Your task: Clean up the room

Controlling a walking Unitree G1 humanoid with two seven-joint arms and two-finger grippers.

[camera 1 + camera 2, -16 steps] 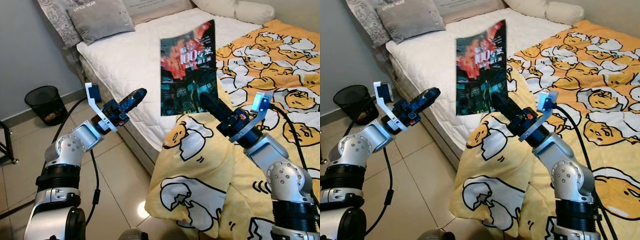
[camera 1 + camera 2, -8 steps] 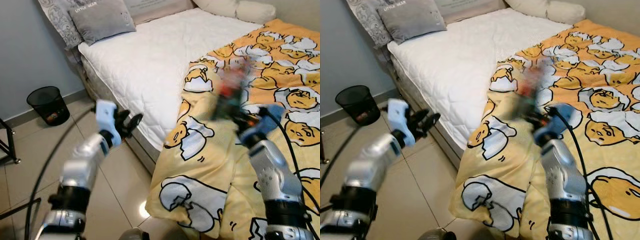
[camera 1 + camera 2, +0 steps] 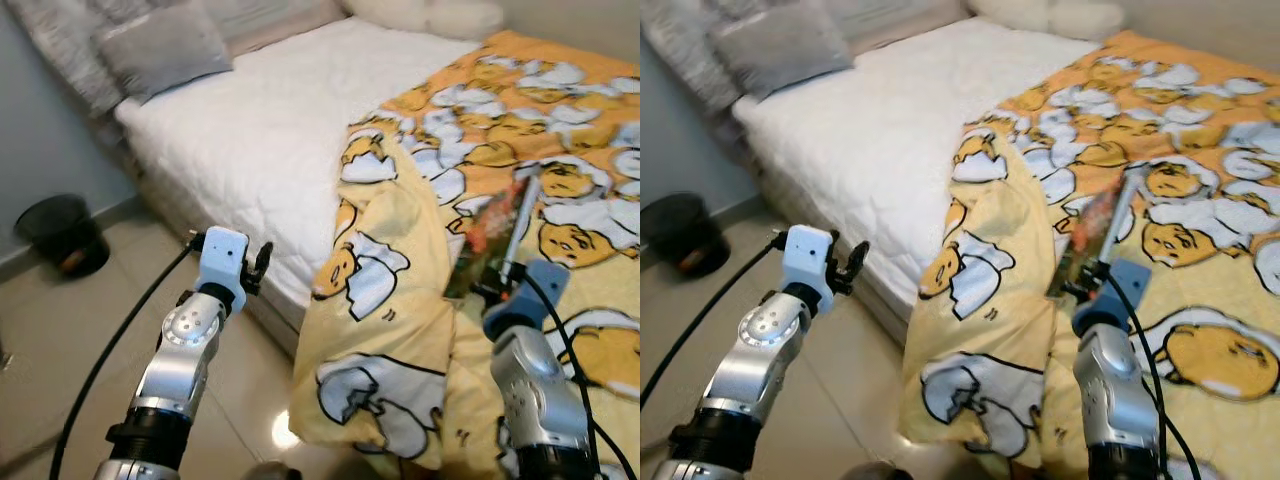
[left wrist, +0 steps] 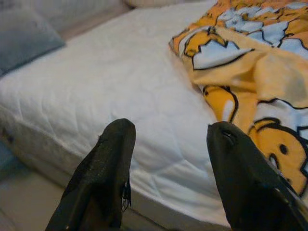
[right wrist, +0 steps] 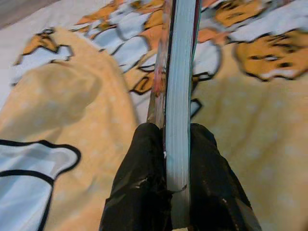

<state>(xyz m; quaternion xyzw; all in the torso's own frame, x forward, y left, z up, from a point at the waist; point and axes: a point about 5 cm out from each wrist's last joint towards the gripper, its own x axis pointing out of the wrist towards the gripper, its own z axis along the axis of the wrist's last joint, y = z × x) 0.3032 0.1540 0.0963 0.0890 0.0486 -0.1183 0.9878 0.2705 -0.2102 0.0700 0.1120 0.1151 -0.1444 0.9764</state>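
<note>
Crowding bed (image 3: 270, 150): rumpled duvet (image 3: 400, 300), bin (image 3: 55, 232)

No legible text, labels or numbers. Cover print on thin red-and-teal glossy book (image 3: 487, 232) too blurred to read; grey fabric pillow (image 3: 160, 50) likewise.

Left arm: bent, raised beside the bed (image 3: 260, 140) edge.
Left gripper (image 4: 168, 144): fingers spread apart.
Right arm: raised over the bed.
Right gripper (image 5: 175, 144): fingers clamped on the book.
</note>
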